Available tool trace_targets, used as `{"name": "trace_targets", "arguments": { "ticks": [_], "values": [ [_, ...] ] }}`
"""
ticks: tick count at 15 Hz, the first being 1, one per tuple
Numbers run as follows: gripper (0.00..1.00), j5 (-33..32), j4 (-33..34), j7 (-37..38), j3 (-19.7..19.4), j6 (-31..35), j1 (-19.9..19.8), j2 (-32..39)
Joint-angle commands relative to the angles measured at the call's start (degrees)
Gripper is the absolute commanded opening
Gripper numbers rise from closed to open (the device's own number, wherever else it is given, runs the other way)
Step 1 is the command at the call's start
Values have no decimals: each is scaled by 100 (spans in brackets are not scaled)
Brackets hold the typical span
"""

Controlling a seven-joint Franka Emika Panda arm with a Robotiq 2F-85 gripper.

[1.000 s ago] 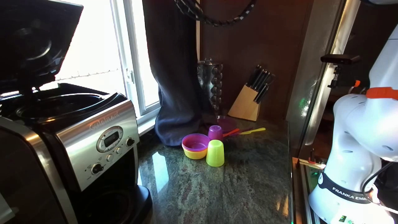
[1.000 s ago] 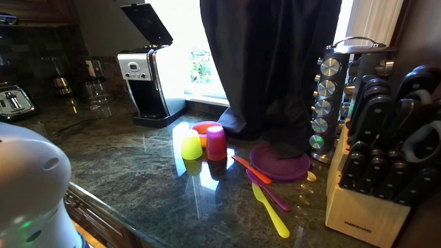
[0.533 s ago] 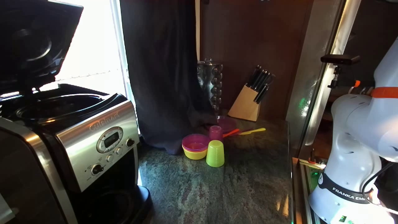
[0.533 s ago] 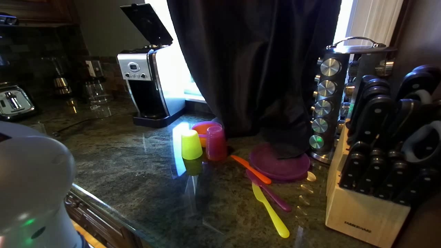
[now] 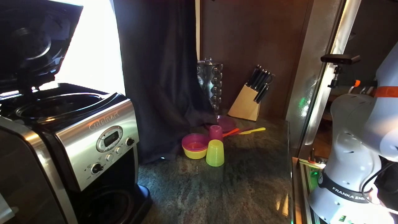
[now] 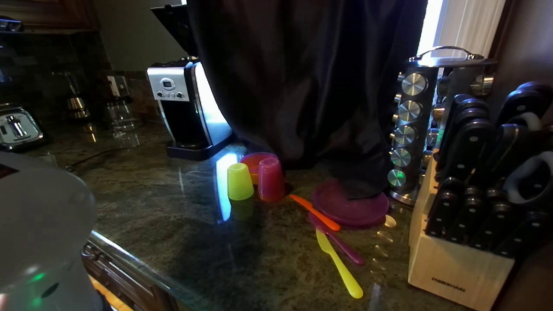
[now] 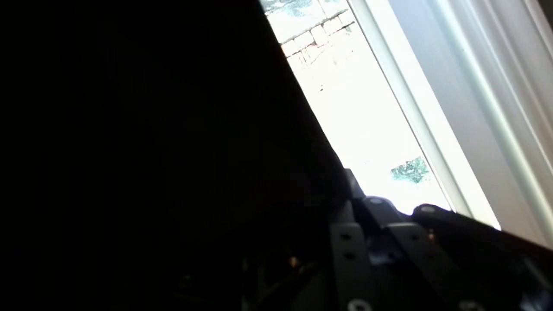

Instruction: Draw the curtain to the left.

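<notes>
1. The dark curtain [image 6: 298, 86] hangs across part of the window [image 5: 96, 46], right of the coffee maker [image 5: 98, 146] and left of the spice rack [image 6: 412, 112].
2. In the wrist view, the claw [image 7: 349, 188] is at the curtain's edge; too dark to tell its spread or hold.
3. Stacked bowls [image 5: 195, 151] stand just nearer than the hem.

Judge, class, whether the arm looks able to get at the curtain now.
Probably yes: in the wrist view the jaws appear at the edge of the curtain, with nothing visible between; too dark to tell whether they grip it.
</notes>
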Motion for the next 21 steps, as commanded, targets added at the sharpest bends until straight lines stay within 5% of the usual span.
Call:
{"name": "trace_targets", "arguments": {
  "ticks": [1, 3, 6, 12, 16, 17, 21],
  "values": [
    [2, 2, -1, -2, 0, 0, 0, -1],
    [0, 327, 28, -183, 271, 148, -205, 58],
    [0, 713, 192, -799, 530, 576, 29, 326],
    [0, 1246, 404, -2273, 370, 1093, 856, 811],
    [0, 2584, 394, -3871, 662, 1479, 915, 1039],
    [0, 2845, 428, -4278, 384, 1537, 1284, 1104],
    [0, 4553, 553, -5959, 352, 1703, 1737, 1197]
  ]
}}
